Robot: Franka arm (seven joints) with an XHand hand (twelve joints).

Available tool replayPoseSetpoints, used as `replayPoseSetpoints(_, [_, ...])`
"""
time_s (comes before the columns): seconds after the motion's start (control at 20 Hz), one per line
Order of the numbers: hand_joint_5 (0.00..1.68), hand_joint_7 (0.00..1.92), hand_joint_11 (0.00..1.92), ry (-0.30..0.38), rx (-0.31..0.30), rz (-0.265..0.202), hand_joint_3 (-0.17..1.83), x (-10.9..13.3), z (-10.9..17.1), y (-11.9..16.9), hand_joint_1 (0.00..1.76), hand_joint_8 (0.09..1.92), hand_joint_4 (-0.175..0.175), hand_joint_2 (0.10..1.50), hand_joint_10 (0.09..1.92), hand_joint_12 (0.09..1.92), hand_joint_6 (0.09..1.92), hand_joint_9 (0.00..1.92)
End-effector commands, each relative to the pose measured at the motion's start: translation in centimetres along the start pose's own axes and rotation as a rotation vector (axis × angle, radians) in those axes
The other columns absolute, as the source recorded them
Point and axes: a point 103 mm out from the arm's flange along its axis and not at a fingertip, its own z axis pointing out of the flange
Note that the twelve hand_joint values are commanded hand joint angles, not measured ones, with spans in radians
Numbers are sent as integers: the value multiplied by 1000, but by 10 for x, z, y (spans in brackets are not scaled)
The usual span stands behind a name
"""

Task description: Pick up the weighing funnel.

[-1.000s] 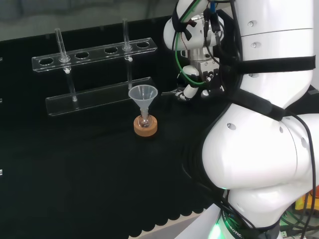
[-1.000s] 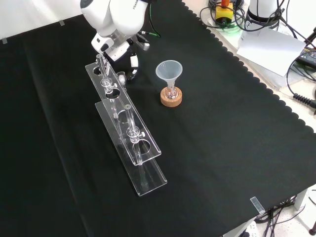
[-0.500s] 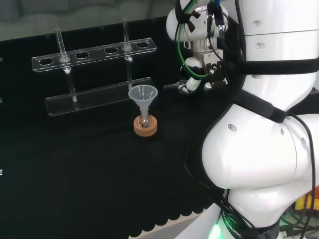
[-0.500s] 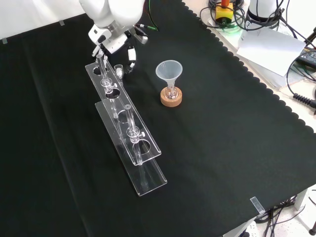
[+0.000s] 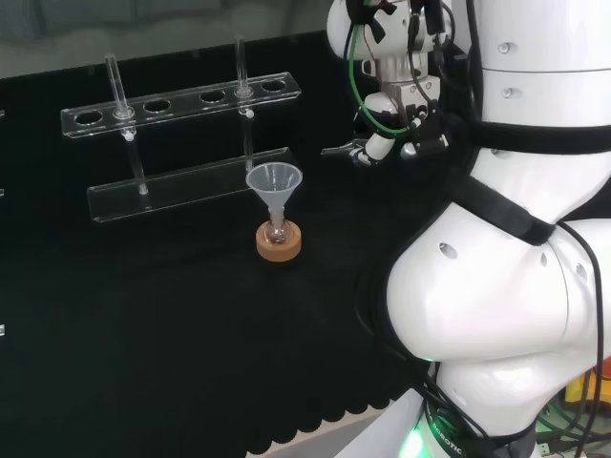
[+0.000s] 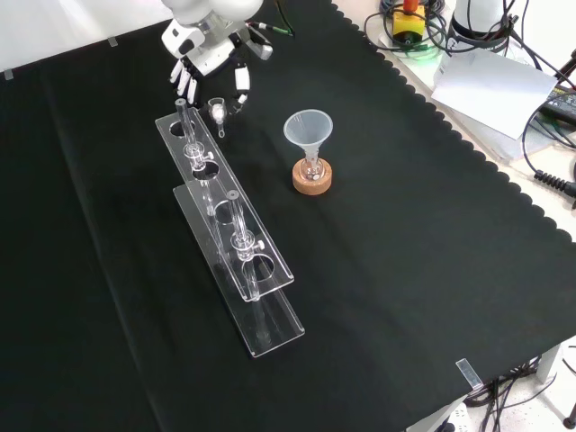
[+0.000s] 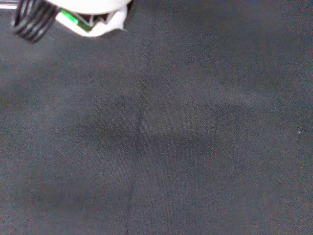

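Poised above the black cloth (image 6: 405, 270), the hand (image 6: 212, 61) pointed downward and had the weighing funnel (image 6: 218, 110) pinched at its lower end. One of its fingers (image 6: 241, 88) curved in against the small clear piece, while the others hung nearly straight beside it. Just where the piece was gripped was hard to make out, since the clear plastic all but vanished against the cloth, and its short stem showed only as a faint line slanting down. The arm (image 6: 202, 13) above the hand was cut off by the front view's top edge. In the head view cables and the arm's own links covered part of the hand. A clear test-tube rack (image 6: 236, 261) began just below the hand in the front view and ran away from it. Lower and further right in that view, well apart, the funnel (image 6: 309, 129) stood in its flask (image 6: 311, 166) on a cork ring (image 6: 312, 179).
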Motion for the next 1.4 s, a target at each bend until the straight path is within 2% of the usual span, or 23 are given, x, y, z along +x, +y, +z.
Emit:
replayPoseSetpoints(0.05, [1174,613,478,-16,-4,20,789,5,-14,-29,1103,623,175,629,512,1288,910,831])
replayPoseSetpoints(0.55, [1179,644,503,-50,-29,34,791,18,-28,-65,1105,624,175,625,509,1285,903,861])
replayPoseSetpoints(0.75, [1185,677,519,-57,-22,44,801,24,-34,-78,1107,623,175,617,500,1276,897,881])
replayPoseSetpoints(0.95, [1188,696,529,-74,-61,43,807,31,-38,-91,1108,621,175,613,494,1272,894,893])
replayPoseSetpoints(1.4, [1195,773,562,-77,-45,35,814,41,-38,-102,1110,620,175,607,478,1263,886,926])
